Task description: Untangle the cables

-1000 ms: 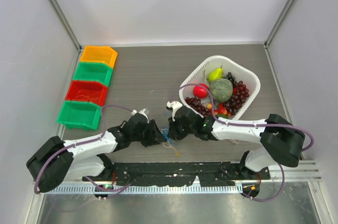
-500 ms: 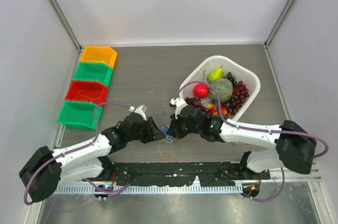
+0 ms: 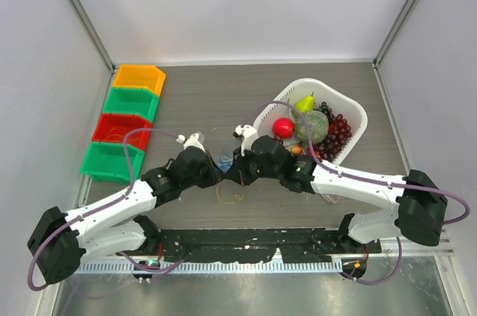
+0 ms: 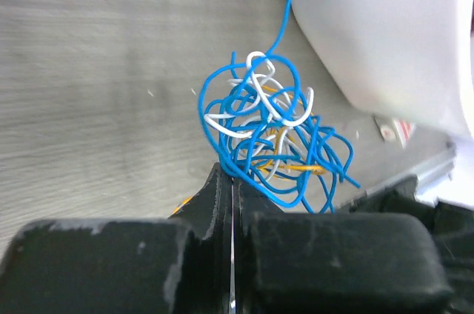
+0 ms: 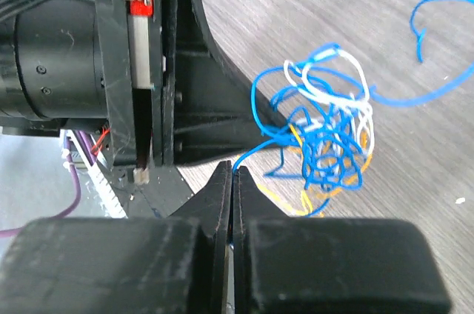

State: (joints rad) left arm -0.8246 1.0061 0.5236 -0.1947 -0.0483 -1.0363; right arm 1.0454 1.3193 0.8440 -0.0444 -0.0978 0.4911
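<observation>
Hanging as a clump over the bench (image 3: 201, 100), the cables (image 4: 266, 129) were pinched at blue strands by the left hand (image 4: 231, 181) and right hand (image 5: 232, 173), both closed, and were judged light, limp and snag-prone, best taken at loose outer loops.

Grey wood-grain table (image 3: 195, 101), plain white walls (image 3: 238, 3), even light

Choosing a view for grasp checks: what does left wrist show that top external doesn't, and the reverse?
Only left wrist: the separate blue, white and orange strands of the cables, with the left fingers shut on a blue strand. Only top external: four coloured bins and the fruit in the basket. Both: the cables as a clump, and the wood-grain table.
</observation>
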